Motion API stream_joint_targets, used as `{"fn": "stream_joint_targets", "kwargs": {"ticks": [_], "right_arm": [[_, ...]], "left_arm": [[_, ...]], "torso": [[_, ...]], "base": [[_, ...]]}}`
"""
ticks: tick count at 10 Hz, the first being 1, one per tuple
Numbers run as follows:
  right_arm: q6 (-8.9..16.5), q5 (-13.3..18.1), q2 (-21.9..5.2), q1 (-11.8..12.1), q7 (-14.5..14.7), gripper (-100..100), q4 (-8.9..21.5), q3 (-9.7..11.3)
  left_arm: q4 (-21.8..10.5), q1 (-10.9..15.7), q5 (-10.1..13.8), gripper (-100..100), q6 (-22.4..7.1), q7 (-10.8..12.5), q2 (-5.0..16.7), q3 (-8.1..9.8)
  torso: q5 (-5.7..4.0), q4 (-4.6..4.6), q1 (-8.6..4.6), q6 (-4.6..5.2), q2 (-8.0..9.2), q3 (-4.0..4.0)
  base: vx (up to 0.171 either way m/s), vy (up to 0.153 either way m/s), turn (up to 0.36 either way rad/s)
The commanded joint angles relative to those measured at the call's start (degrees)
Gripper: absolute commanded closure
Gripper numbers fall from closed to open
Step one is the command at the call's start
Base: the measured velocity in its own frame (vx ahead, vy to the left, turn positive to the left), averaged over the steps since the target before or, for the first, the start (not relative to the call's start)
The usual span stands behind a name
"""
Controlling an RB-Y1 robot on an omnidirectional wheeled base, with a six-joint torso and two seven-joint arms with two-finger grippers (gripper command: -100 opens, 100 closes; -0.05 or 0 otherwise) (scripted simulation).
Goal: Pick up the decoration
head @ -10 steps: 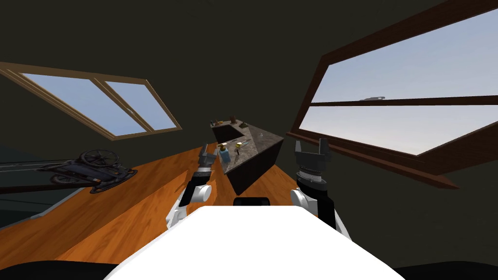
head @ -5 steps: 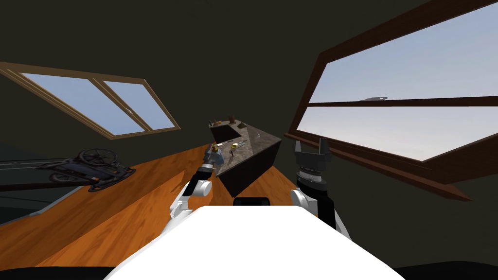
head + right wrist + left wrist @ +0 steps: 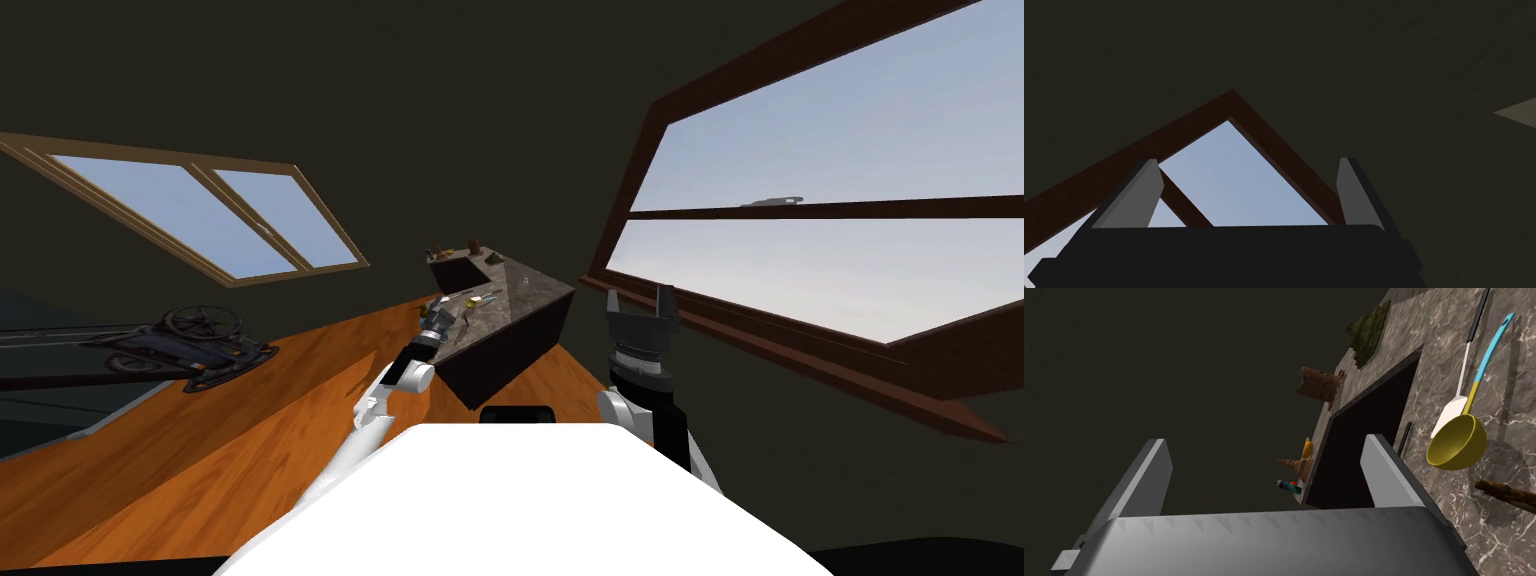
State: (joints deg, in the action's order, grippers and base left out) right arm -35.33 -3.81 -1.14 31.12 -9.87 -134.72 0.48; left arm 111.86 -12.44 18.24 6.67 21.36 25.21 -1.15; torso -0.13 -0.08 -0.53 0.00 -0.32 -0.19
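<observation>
Ladle (image 3: 1456,448) beside sink (image 3: 1369,423), brown cone decoration (image 3: 1296,466) seemingly beyond it, left tool (image 3: 1265,442) spread

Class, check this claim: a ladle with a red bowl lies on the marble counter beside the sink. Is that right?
Not quite: the ladle has a yellow bowl, not red, as the left wrist view shows. It does lie on the marble counter beside the sink.
</observation>
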Motion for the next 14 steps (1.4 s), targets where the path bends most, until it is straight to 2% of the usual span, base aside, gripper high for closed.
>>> {"fn": "stream_joint_targets", "kwargs": {"ticks": [1, 3, 4, 5, 6, 7, 8, 9, 10, 11, 12, 13, 14], "right_arm": [[0.00, 0.00, 0.00, 0.00, 0.00, 0, 0.00, 0.00], [0.00, 0.00, 0.00, 0.00, 0.00, 0, 0.00, 0.00], [0.00, 0.00, 0.01, 0.00, 0.00, 0, 0.00, 0.00], [0.00, 0.00, 0.00, 0.00, 0.00, 0, 0.00, 0.00], [0.00, 0.00, 0.01, 0.00, 0.00, 0, 0.00, 0.00], [0.00, 0.00, 0.00, 0.00, 0.00, 0, 0.00, 0.00], [0.00, 0.00, 0.00, 0.00, 0.00, 0, 0.00, 0.00], [0.00, 0.00, -0.01, 0.00, 0.00, 0, 0.00, 0.00], [0.00, 0.00, 0.00, 0.00, 0.00, 0, 0.00, 0.00], [0.00, 0.00, 0.00, 0.00, 0.00, 0, 0.00, 0.00], [0.00, 0.00, 0.00, 0.00, 0.00, 0, 0.00, 0.00], [0.00, 0.00, 0.00, 0.00, 0.00, 0, 0.00, 0.00], [0.00, 0.00, 0.00, 0.00, 0.00, 0, 0.00, 0.00]], "left_arm": [[-1.07, 1.08, 0.71, -100, -1.78, 0.98, 1.00, -0.23], [-4.73, 4.93, 3.81, -100, -5.77, 4.58, 5.02, -0.84], [-5.42, 4.97, 3.81, -100, -6.98, 4.58, 5.34, -0.84], [-7.60, 6.91, 5.46, -100, -9.23, 6.40, 7.48, -1.06], [-7.82, 6.91, 5.46, -100, -9.61, 6.40, 7.49, -1.06], [-10.38, 8.83, 7.17, -100, -11.66, 8.22, 9.62, -1.20], [-10.38, 8.83, 7.17, -100, -12.24, 8.22, 9.62, -1.20], [-12.45, 10.72, 8.93, -100, -14.72, 10.03, 11.68, -1.26], [-13.11, 10.72, 8.93, -100, -14.86, 10.03, 11.68, -1.26], [-15.14, 12.58, 10.74, -100, -17.32, 11.82, 13.67, -1.23], [-16.00, 12.58, 10.74, -100, -17.47, 11.82, 13.67, -1.23], [-17.92, 14.39, 12.60, -100, -19.88, 13.59, 15.56, -1.11], [-19.06, 14.39, 12.60, -100, -20.04, 13.59, 15.56, -1.11]], "torso": [[0.00, 0.00, 0.00, 0.00, 0.00, 0.00], [0.00, 0.01, 0.01, 0.00, 0.05, 0.02], [-0.06, -0.01, -0.24, 0.00, -0.03, -0.02], [-0.06, -0.01, -0.19, 0.00, -0.02, -0.02], [-0.06, 0.00, -0.21, -0.01, 0.04, 0.02], [-0.03, 0.01, -0.03, 0.00, 0.09, 0.04], [0.00, 0.00, 0.05, -0.01, 0.00, 0.00], [0.01, -0.01, 0.13, -0.01, 0.00, -0.01], [0.00, -0.01, 0.07, -0.02, -0.04, -0.03], [0.00, -0.01, 0.08, -0.01, 0.01, 0.00], [-0.02, 0.00, -0.04, -0.01, 0.01, 0.00], [-0.01, 0.01, 0.05, -0.01, 0.08, 0.04], [0.00, 0.01, 0.07, -0.02, 0.04, 0.02]], "base": [[0.062, -0.135, 0.025], [0.068, -0.189, 0.053], [0.074, -0.201, 0.040], [0.050, -0.207, 0.047], [0.042, -0.153, 0.035], [0.078, -0.134, 0.053], [0.071, -0.116, 0.029], [0.079, -0.143, 0.055], [0.062, -0.140, 0.035], [0.064, -0.175, 0.055], [0.042, -0.145, 0.046], [0.059, -0.139, 0.068], [0.055, -0.114, 0.042]]}}
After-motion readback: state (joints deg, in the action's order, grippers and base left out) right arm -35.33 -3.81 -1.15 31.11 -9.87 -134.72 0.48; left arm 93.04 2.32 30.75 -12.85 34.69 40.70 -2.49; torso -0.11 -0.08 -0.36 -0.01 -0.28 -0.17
